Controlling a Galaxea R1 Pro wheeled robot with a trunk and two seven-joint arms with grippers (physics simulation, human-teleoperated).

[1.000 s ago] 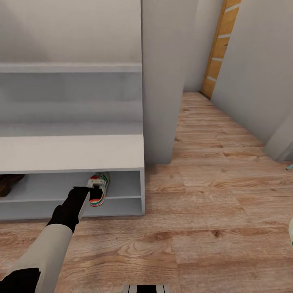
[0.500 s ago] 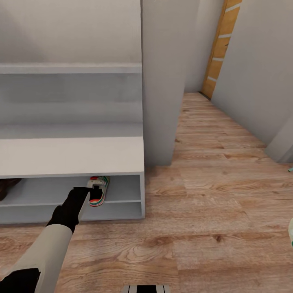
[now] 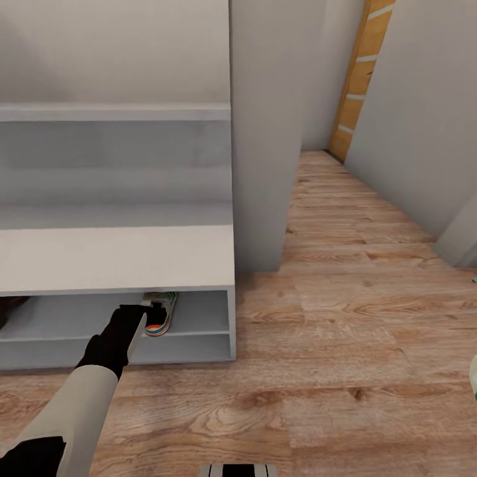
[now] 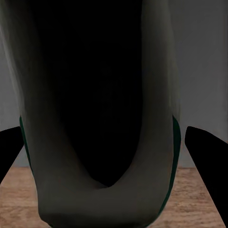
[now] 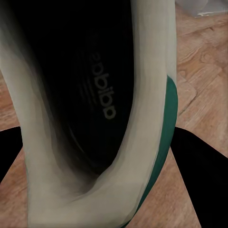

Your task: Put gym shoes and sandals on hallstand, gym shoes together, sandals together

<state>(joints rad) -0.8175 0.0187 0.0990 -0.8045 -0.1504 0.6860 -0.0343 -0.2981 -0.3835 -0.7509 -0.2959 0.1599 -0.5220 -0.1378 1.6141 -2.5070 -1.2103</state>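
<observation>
shoe held at hallstand shelf | right wrist: second shoe in jaws

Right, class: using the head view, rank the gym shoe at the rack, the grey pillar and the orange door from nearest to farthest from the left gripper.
1. The gym shoe, at the left gripper, held at the hallstand's upper low shelf.
2. The grey pillar, beside the hallstand's right end.
3. The orange door, far down the corridor at upper right.
</observation>
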